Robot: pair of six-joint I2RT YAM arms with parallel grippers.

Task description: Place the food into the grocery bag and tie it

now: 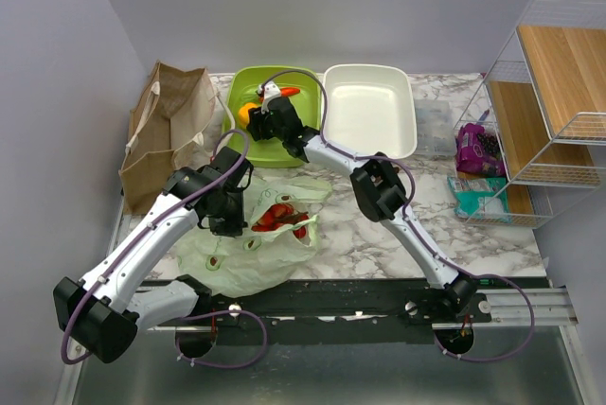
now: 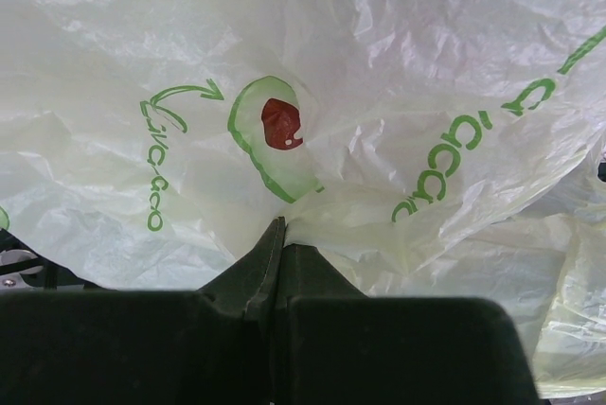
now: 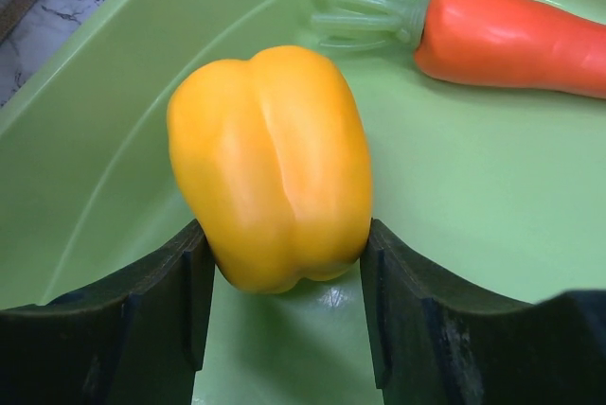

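The pale-green grocery bag (image 1: 248, 258) lies crumpled near the table's front edge, its mouth open toward the back. Red items (image 1: 281, 218) sit inside it. My left gripper (image 2: 280, 230) is shut on a fold of the bag's film (image 2: 312, 121), at the bag's left rim in the top view (image 1: 230, 220). The yellow bell pepper (image 3: 275, 164) rests in the green bin (image 3: 454, 187), and my right gripper (image 3: 284, 239) is closed on its lower end, both fingers touching it. From above, that gripper (image 1: 258, 119) is over the bin's left part. No cabbage is in view.
An orange carrot (image 3: 516, 36) lies in the green bin behind the pepper. A white bin (image 1: 369, 107) stands to its right, a brown paper bag (image 1: 166, 131) to its left. A wire shelf (image 1: 544, 102) with purple (image 1: 478, 148) and teal (image 1: 478, 197) packets fills the right side.
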